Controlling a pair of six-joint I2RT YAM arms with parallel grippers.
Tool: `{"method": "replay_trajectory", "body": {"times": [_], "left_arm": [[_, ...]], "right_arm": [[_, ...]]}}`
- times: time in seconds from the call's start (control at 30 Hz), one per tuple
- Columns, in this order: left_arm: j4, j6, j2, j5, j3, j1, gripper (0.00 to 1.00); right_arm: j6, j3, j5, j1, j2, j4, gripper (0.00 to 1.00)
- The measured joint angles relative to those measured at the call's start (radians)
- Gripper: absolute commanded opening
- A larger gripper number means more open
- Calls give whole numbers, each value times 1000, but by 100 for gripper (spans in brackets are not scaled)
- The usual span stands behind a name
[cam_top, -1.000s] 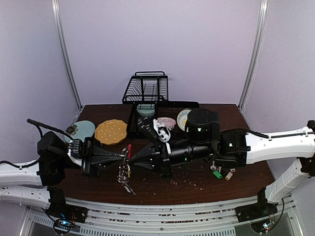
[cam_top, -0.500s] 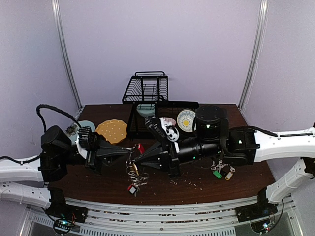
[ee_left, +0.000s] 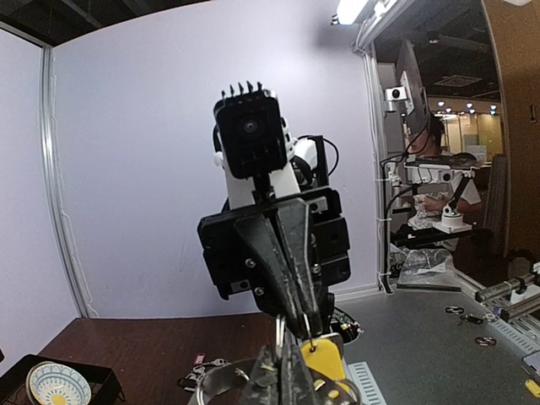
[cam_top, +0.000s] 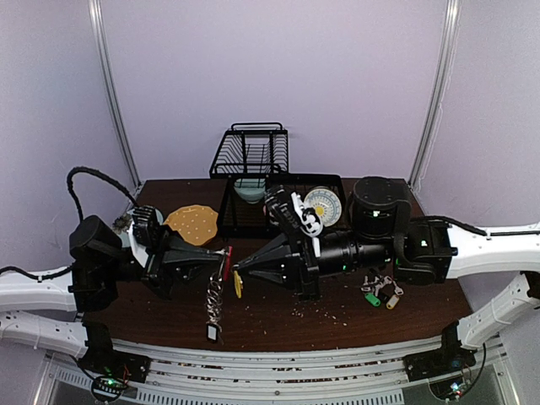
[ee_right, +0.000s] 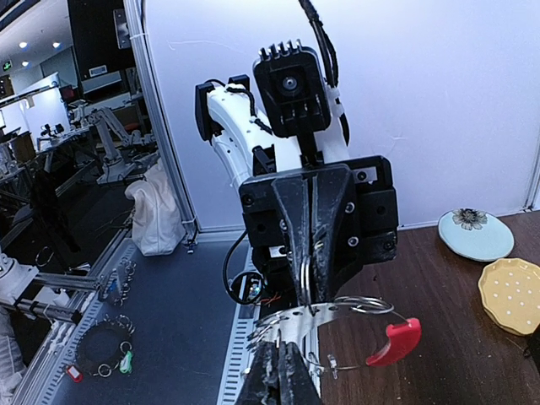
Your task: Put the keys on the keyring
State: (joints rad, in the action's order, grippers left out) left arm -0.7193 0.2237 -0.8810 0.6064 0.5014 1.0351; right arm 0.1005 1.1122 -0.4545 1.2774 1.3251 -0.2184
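my left pincer [cam_top: 221, 263]: clamped shut on the keyring [cam_top: 226, 255], tip to tip with my right.
my right pincer [cam_top: 240, 272]: shut on the same ring, yellow tag [cam_top: 237, 284] just under it.
keys [cam_top: 213, 299]: hanging string, long axis vertical, pointing down at the tabletop [cam_top: 169, 308].
tabletop: dark brown, crumbs [cam_top: 325, 314].
room: lilac walls [cam_top: 278, 67], dish rack [cam_top: 250, 152] at back.

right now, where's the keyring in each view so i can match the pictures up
Top external: the keyring is centre-left, above the table, its keys dangling below.
Left wrist: at the bottom edge, left of centre, a silver band.
Right wrist: lower centre, with its red sleeve at the right end.
Shared landmark: the brown table.
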Motion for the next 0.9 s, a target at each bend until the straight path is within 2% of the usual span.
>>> {"method": "replay_trajectory", "body": {"times": [0.9], "left_arm": [[-21, 14, -11, 7, -4, 0, 0]], "right_arm": [[-9, 2, 63, -2, 29, -48, 0]]}}
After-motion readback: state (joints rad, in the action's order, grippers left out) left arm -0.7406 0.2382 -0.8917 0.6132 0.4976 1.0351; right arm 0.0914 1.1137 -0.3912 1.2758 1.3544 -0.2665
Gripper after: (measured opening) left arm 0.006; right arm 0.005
